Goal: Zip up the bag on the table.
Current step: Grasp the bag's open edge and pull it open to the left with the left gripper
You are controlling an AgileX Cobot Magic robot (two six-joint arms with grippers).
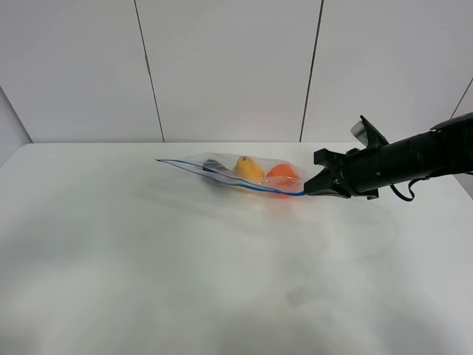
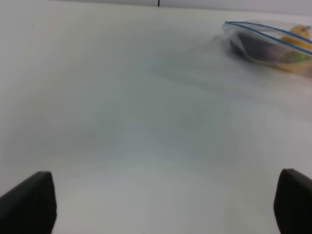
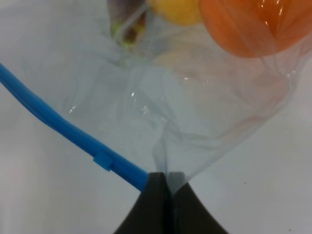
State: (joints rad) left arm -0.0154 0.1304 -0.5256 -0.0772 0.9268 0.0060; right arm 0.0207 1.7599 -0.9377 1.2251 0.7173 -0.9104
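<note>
Exterior high view: right tool (image 1: pixel 307 191) is pinching a corner of the clear crinkly plastic bag (image 1: pixel 222 168) lying on the white desk (image 1: pixel 185 281), anchoring it, so the spread left tool (image 2: pixel 161 202) is likely needing to reach its blue zip (image 1: pixel 259 188) next.

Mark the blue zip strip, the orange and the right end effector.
blue zip strip (image 3: pixel 53 122): right wrist view, mid-length of the strip.
orange (image 3: pixel 248 24): right wrist view, its skin behind the plastic.
right end effector (image 3: pixel 168 183): right wrist view, between the shut fingertips pinching the bag (image 3: pixel 204 126).
</note>
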